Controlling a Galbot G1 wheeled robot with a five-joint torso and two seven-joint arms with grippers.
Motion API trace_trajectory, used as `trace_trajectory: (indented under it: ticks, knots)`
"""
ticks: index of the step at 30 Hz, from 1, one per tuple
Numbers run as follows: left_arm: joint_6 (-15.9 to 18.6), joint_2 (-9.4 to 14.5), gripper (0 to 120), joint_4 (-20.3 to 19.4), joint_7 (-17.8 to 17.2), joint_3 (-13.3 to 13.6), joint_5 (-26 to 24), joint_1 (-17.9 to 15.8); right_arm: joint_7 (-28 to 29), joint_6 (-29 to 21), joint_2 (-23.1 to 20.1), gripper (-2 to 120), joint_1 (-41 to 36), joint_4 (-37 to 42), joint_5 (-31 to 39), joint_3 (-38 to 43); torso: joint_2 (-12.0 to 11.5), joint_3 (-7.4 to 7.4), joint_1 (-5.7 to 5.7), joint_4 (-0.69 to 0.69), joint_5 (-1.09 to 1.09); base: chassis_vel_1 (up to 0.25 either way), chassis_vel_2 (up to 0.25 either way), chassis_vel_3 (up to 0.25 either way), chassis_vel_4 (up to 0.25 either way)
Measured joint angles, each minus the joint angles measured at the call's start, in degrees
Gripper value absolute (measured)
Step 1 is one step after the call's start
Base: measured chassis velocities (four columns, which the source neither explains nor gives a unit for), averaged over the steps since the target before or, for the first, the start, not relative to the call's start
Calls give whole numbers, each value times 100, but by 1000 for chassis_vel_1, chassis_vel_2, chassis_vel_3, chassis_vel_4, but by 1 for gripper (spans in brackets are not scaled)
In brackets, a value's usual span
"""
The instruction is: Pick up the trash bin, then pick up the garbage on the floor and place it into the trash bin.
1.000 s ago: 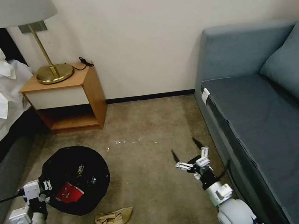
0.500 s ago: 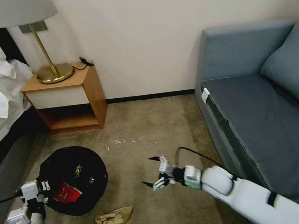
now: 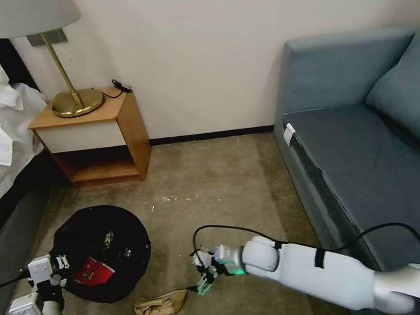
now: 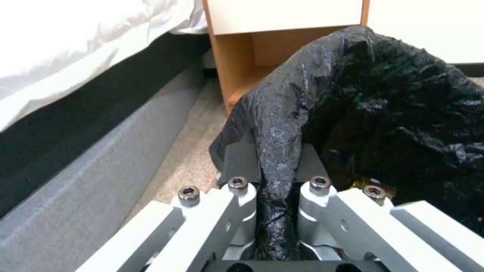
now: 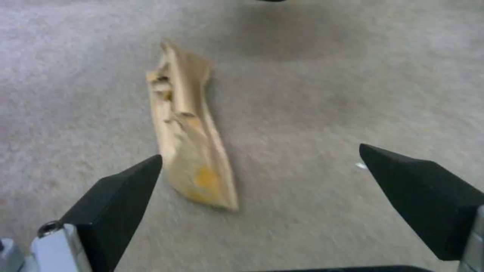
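Carpet: right gripper (image 3: 197, 279) spread beside paper bag (image 3: 159, 306).

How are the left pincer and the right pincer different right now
The left pincer is shut on the bin, pinching its black bag rim; the right pincer is open and holds nothing. The left sits at the bin's near-left edge, while the right hangs low over the carpet, by one end of the paper bag. Only the right is down near the floor.
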Motion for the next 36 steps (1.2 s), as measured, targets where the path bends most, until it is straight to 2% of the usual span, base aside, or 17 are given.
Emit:
trace_trajectory:
  ticks: [12,16,19,21,29,30,32,36]
  knots:
    - [0,-74,6,-26,-5,55,88,-7,-141,188,463,100,-241,-486,-179,84,1,0,0,0,0,0,0,0,0]
    - [2,-154,6,-26,-7,102,170,-32,-276,293,687,82,-363,-724,-274,130,0,0,0,0,0,0,0,0,0]
    - [1,-173,6,-18,-7,109,192,-45,-322,336,768,76,-417,-811,-338,156,1,0,0,0,0,0,0,0,0]
    - [2,-203,6,-6,-8,115,222,-57,-412,439,862,64,-499,-988,-530,209,0,0,0,0,0,0,0,0,0]
    - [4,-218,6,25,-8,121,250,-78,-500,629,968,58,-570,-1310,-785,348,1,0,0,0,0,0,0,0,0]
    - [4,-218,6,37,-9,122,251,-84,-522,658,964,50,-587,-1336,-831,375,1,-1,0,0,1,0,0,0,0]
    - [4,-215,6,47,-9,125,251,-90,-536,677,953,47,-611,-1348,-868,399,1,0,0,0,0,0,0,0,0]
    - [5,-215,6,50,-9,131,251,-88,-580,751,950,28,-688,-1382,-965,464,0,0,0,0,0,0,0,0,0]
